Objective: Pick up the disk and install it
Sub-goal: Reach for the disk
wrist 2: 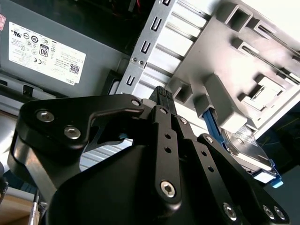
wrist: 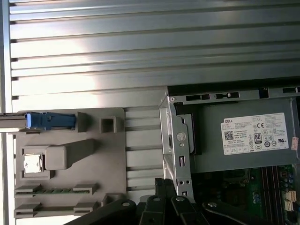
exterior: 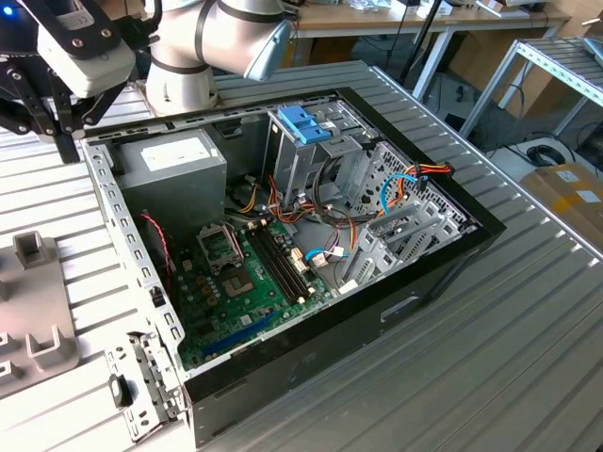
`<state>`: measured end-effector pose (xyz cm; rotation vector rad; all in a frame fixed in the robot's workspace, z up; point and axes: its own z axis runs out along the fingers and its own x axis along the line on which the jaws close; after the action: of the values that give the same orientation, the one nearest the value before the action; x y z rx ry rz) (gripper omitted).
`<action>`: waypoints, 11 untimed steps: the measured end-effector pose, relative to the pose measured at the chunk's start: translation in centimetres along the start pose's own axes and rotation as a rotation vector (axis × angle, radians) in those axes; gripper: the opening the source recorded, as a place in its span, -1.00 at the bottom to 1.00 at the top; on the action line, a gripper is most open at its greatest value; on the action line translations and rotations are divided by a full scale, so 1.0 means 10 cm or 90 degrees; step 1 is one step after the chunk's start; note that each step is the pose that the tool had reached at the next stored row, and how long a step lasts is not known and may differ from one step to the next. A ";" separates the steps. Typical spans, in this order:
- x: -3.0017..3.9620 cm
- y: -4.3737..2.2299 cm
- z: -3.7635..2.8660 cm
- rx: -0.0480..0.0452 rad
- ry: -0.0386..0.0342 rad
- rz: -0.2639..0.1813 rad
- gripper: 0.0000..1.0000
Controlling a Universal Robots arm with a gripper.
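pick-up step, not yet begun: gripper closed and empty by case rim. disk stands on edge in grey holder, apart. grasp calls for opened fingers, squared to disk

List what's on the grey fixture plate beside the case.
In the first wrist view the disk stands on edge in a slot of the fixture plate; a small silver chip in a recess, a green strip in another slot. The gripper covers one corner.
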<state>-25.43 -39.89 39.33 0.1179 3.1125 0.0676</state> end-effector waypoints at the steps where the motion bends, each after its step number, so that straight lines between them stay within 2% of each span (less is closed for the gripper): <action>1: 0.011 -0.001 0.000 0.0000 0.0000 0.000 -0.80; 11: 0.100 -0.008 -0.003 0.0000 0.0000 0.000 -0.80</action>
<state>-26.44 -39.89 39.33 0.1180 3.1125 0.0676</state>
